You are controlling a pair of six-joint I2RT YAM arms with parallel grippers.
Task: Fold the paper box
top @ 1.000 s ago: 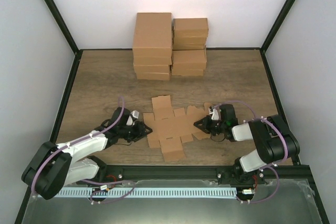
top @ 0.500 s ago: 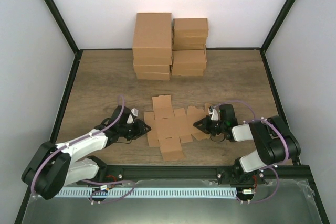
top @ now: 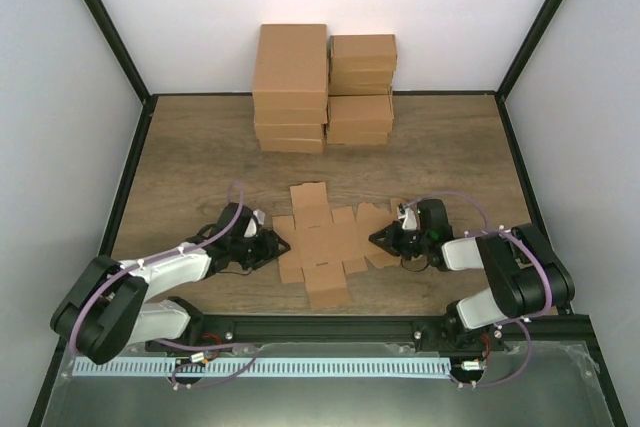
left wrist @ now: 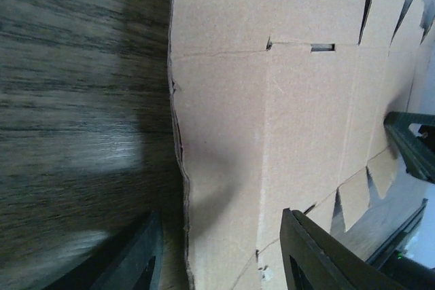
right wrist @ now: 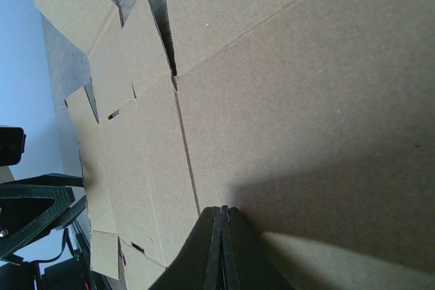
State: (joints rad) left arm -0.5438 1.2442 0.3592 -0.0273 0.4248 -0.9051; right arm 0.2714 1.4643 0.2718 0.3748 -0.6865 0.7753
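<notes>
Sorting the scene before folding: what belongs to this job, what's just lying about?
Job: flat paper box sheet; left tool, open at its left edge; right tool, shut, at its right edge.
Lying about: stacked brown cartons at the back.

Obs: left arm (top: 165, 272) and right arm (top: 497, 265), white shells, black joints, lilac cable (top: 234, 190) each; left gripper (top: 282, 245), right gripper (top: 374, 238) black.

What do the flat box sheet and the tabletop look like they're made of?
The paper box: thin tan cardboard, matte, fibrous grain, with creased fold lines and die-cut slots. The tabletop: looks like wood or wood-grain laminate, brown streaked grain with a slight sheen.
</notes>
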